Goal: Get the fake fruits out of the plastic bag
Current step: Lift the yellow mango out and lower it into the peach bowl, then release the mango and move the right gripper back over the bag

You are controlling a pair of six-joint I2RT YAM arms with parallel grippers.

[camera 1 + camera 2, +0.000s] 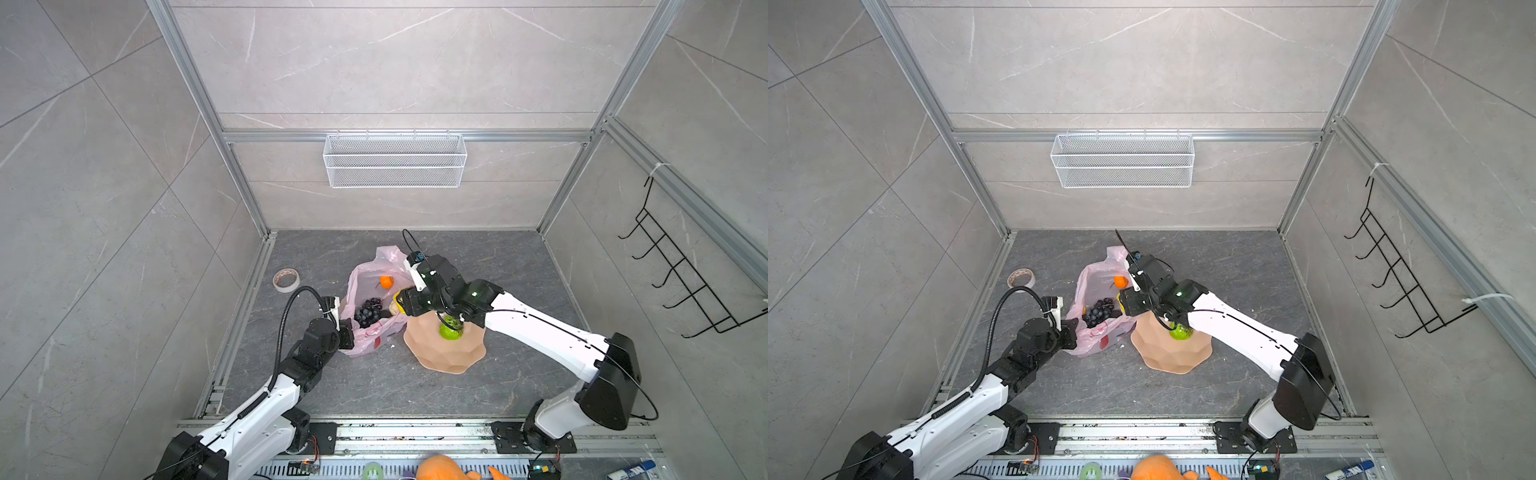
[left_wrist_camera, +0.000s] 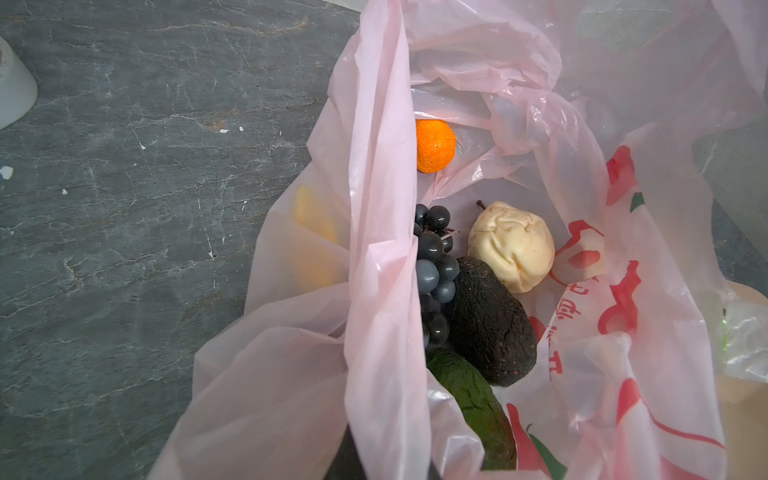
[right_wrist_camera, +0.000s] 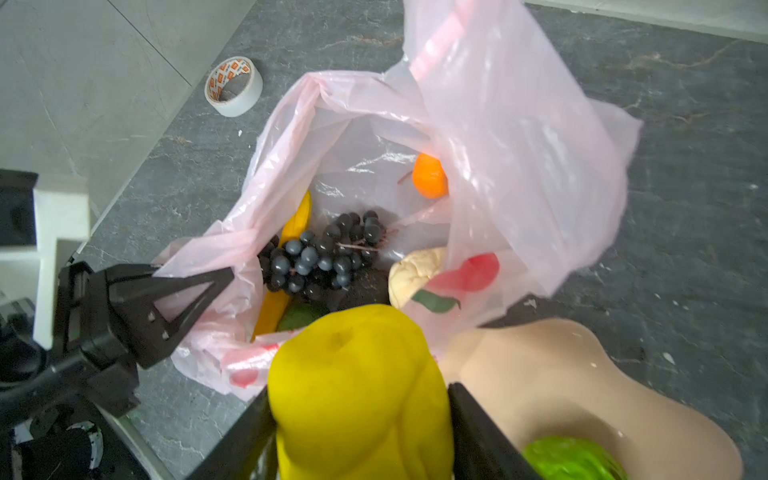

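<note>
- Plastic bag: lies on the dark tabletop near the middle, mouth open upward. The peach plate sits just beside it on the right.
- Left hand: fingers pressed together, pinching the bag's rim on its left side and holding that edge up.
- Right hand: partly spread around the yellow lemon, one black finger pressed to each side. It holds the lemon in the air over the bag's right edge, next to the plate's rim.
- Inside the bag:
  - orange, apart from the rest, toward the far end;
  - black grape bunch, middle;
  - cream piece, just right of the grapes;
  - dark speckled fruit, touching both grapes and cream piece;
  - dark green fruit, partly under the grapes;
  - banana, along the left wall under the grapes, seen plainly in the right wrist view but only as a yellow blur through the film in the left wrist view.
- Out of the bag: bumpy green fruit rests on the plate, partly hidden by the right arm in both top views.
- Tape roll lies flat on the tabletop left of the bag, clear of it.
</note>
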